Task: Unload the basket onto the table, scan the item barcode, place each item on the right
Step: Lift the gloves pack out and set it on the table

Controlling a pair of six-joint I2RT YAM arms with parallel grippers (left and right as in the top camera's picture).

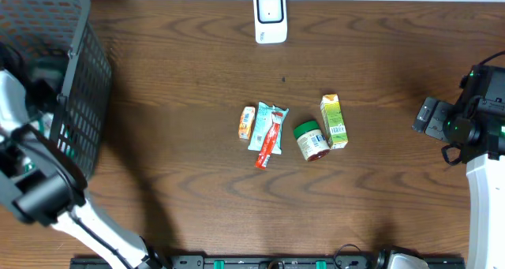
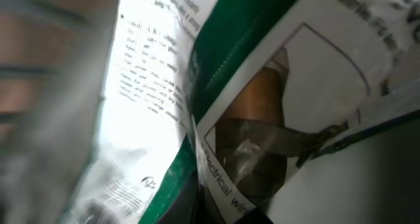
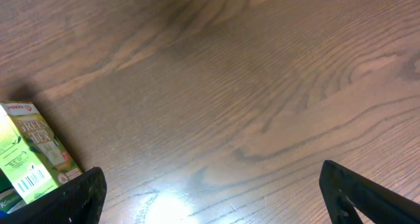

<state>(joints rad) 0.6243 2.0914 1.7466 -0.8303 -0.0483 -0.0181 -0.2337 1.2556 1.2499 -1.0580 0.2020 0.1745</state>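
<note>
Far to the left, low inside the plastic basket [image 1: 87,80]: left gripper, fingers out of sight among the goods, drawn fully together. Pressed up against its wrist camera, a green-and-white packet [image 2: 164,86], rows of small print showing but no barcode. Cannot tell for sure whether pinched or merely touched; probably caught by a thin edge. Reads as the pick-up step, with the scan not yet done.

Next, by judgement: lift straight up clear of the basket rim, carry well to the right and forward of that hand to the white scanner [image 1: 270,16] at the table's [image 1: 173,56] far edge, then turn the packet until its barcode faces the window. Worth watching that the grip holds on the lift.

Well right of that hand, lying mid-table in a row: orange sachet [image 1: 247,121], blue pouch [image 1: 265,121] with a red tube [image 1: 271,143] across it, green-lidded jar [image 1: 311,140], carton [image 1: 334,121].

Far right, above bare wood: right gripper [image 3: 216,196], fingers wide apart, holding nothing; carton at the edge of its view, barcode showing.
</note>
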